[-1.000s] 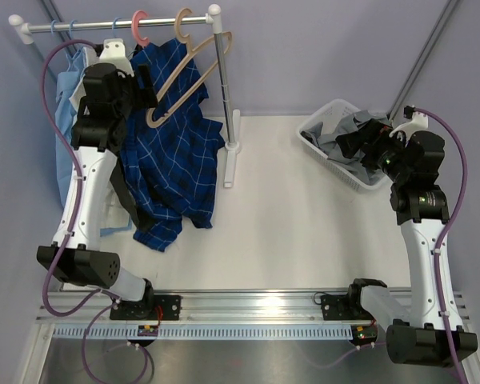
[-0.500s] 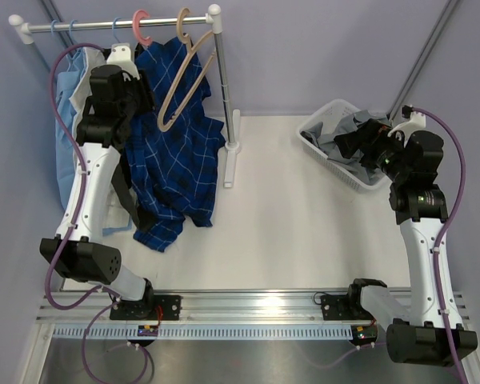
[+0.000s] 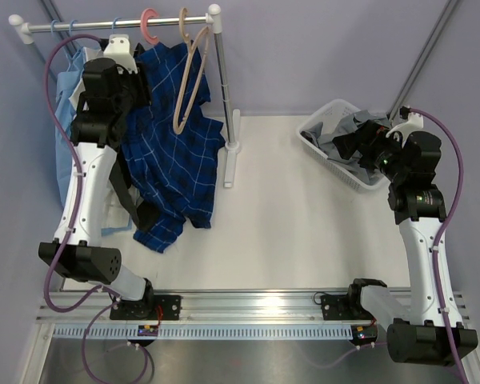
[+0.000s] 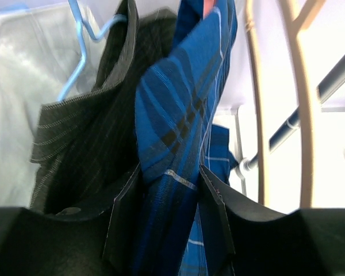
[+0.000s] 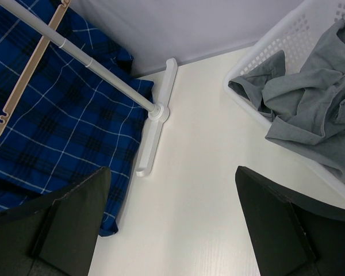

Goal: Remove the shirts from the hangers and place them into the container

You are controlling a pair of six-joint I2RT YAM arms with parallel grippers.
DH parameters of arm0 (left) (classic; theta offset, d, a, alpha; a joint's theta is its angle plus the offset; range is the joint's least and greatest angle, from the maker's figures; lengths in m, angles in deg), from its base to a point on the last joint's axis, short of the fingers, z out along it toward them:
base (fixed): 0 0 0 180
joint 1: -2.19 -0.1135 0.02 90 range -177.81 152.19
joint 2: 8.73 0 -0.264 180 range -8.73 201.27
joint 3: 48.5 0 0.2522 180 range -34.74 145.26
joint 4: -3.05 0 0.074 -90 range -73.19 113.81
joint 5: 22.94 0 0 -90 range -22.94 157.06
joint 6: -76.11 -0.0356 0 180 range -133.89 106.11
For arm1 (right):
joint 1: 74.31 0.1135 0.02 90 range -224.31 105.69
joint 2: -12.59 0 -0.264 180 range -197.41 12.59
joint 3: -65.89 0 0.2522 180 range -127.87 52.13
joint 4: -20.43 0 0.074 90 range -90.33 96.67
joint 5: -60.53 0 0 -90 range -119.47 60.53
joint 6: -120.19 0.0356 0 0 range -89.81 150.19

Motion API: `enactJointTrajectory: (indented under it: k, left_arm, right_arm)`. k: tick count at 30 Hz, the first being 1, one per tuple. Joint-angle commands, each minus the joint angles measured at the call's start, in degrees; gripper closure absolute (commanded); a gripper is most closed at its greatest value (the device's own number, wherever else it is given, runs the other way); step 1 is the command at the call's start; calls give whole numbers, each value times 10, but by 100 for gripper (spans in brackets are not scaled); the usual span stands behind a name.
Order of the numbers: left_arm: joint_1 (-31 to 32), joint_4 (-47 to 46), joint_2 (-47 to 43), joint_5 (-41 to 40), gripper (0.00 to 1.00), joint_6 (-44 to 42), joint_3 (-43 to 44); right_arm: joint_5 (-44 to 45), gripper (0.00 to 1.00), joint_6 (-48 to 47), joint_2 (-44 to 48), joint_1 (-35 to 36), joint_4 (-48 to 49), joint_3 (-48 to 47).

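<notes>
The left gripper (image 4: 169, 215) is raised at the clothes rail (image 3: 104, 26) with its jaws narrowed onto a thick fold of the dark blue plaid shirt (image 4: 172, 115). In the left wrist view both black fingers (image 4: 123, 213) press against the cloth from either side, so the fabric fills the whole gap between them. This shirt hangs below the hook of the pink hanger (image 3: 149, 20) and drapes down over the rack, its lower hem spread on the white table (image 3: 304, 224). Just left of the pinched fold hangs the black pinstriped shirt (image 4: 86, 132), with a thin light blue hanger (image 4: 80, 46) and pale cloth behind it. Just right of it the tan hanger (image 4: 299, 103) hangs bare on the rail, touching no finger. The right gripper (image 5: 172, 224) stands at full width and holds nothing. Its two fingers (image 5: 75, 218) are far apart with only bare table showing between them in the right wrist view. In the top view this arm hovers over the near side of the white laundry basket (image 3: 324, 148), which sits at the far right of the table. The grey shirt (image 5: 310, 109) lies crumpled inside the basket, one part draped toward its rim.
</notes>
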Motion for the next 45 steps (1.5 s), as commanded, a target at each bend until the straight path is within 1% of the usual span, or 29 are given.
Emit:
enactJointTrajectory:
  k: [1, 4, 6, 7, 9, 10, 14, 16, 17, 20, 21, 23, 24, 26, 27, 28, 29, 30, 35, 40, 42, 45]
  left_arm:
    - [-2, -38, -17, -7, 100, -14, 51]
    - [-2, -36, -20, -7, 100, -7, 48]
    - [-2, -37, -24, 2, 100, -3, 27]
    - [-2, -37, -25, 4, 90, 1, 19]
    - [-2, -36, -28, 7, 84, 5, -9]
    - [-2, -36, -29, 9, 75, 5, -17]
    - [-2, -35, -40, 12, 46, 14, -43]
    - [-2, -34, -51, 27, 39, 19, -49]
    - [-2, -35, -55, 28, 33, 20, -50]
    - [-2, -34, -66, 29, 26, 19, -47]
    - [-2, -34, -69, 29, 21, 15, -46]
    - [-2, -32, -76, 30, 21, 8, -45]
    - [-2, -29, -77, 33, 23, 8, -45]
    - [-2, -19, -77, 52, 27, 9, -40]
    - [-2, -6, -77, 62, 32, 20, -40]
    - [-2, -4, -77, 75, 34, 25, -40]
    - [-2, -1, -78, 100, 35, 29, -43]
    - [-2, 1, -78, 107, 35, 35, -47]
    - [-2, 3, -63, 123, 35, 49, -54]
    - [-1, 2, -49, 120, 36, 59, -49]
    - [6, 2, -46, 133, 42, 66, -46]
    - [23, 2, -36, 115, 48, 64, -41]
  right_arm:
    - [-12, 1, -2, 5, 8, 26, 1]
    - [-12, 1, -4, 4, 10, 28, 1]
    - [-10, 1, -4, 2, 10, 27, 2]
    - [-9, 1, -4, 2, 10, 26, 2]
    - [-9, 1, -3, 2, 12, 27, 2]
    - [-9, 0, -3, 1, 12, 26, 2]
    - [-8, 0, -4, -2, 14, 27, 1]
    - [-7, 1, -4, -4, 14, 26, 1]
    - [-8, 1, -3, -5, 14, 25, 1]
    - [-6, 0, -3, -4, 14, 24, 0]
    - [-6, 1, -4, -4, 15, 24, 1]
    - [-5, 1, -4, -4, 15, 24, 0]
    - [-5, 1, -4, -5, 15, 24, 0]
    - [-5, 0, -4, -5, 15, 24, 1]
    - [-4, 1, -4, -5, 15, 24, 0]
    - [-4, 1, -4, -5, 15, 24, 0]
    - [-3, 0, -4, -5, 15, 23, 0]
    - [-4, 1, -3, -4, 15, 23, 0]
    - [-3, 0, -2, -5, 16, 24, 2]
    - [-1, 1, -3, -5, 16, 25, 4]
    - [-1, 0, -2, -9, 16, 27, 5]
    - [-3, 0, -2, -9, 16, 26, 5]
